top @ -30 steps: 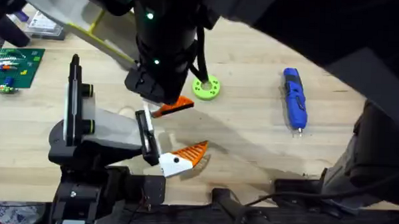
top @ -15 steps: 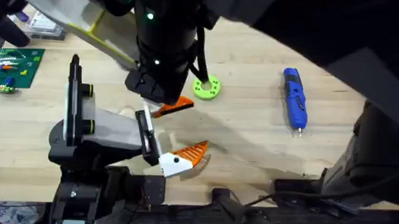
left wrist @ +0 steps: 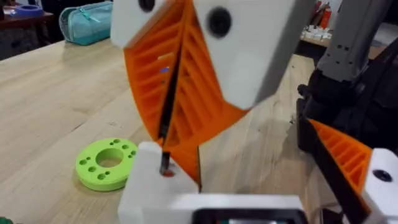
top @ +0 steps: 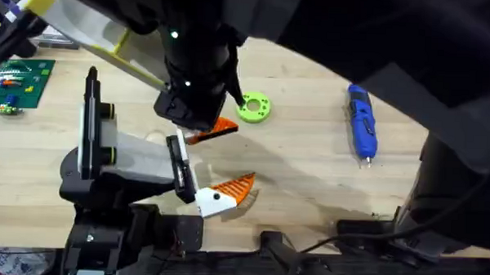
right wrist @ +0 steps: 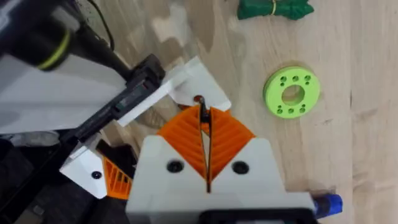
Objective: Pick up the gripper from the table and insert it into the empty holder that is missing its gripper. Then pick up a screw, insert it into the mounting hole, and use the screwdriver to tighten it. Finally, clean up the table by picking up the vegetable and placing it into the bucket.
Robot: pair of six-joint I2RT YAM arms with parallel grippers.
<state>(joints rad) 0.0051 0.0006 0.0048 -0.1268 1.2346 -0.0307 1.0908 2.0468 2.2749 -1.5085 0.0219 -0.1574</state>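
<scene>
- Right gripper (right wrist: 205, 146) reaches across the middle of the table, its orange ribbed pads (left wrist: 193, 93) pinched together on a thin dark pin (left wrist: 169, 106)
- Pin's lower end sits at a small hole in the holder (left wrist: 155, 186), a white block just below the pads
- Orange finger with a white base (top: 225, 192) sticks out from the holder's other side, near the table's front edge
- Orange wedge (top: 217, 130) shows just under the right wrist in the overhead view, beside the holder; cannot tell if it is the loose gripper or the right arm's own pad
- Left gripper (top: 196, 172): cannot tell how it stands
- Screwdriver (top: 362, 121) lies flat on the table far to the right, bit toward the front edge, well apart from both arms
- Green ring (top: 253, 108) lies flat near the right gripper
- Green vegetable (right wrist: 273, 7) lies on the wood to the left of the ring
</scene>
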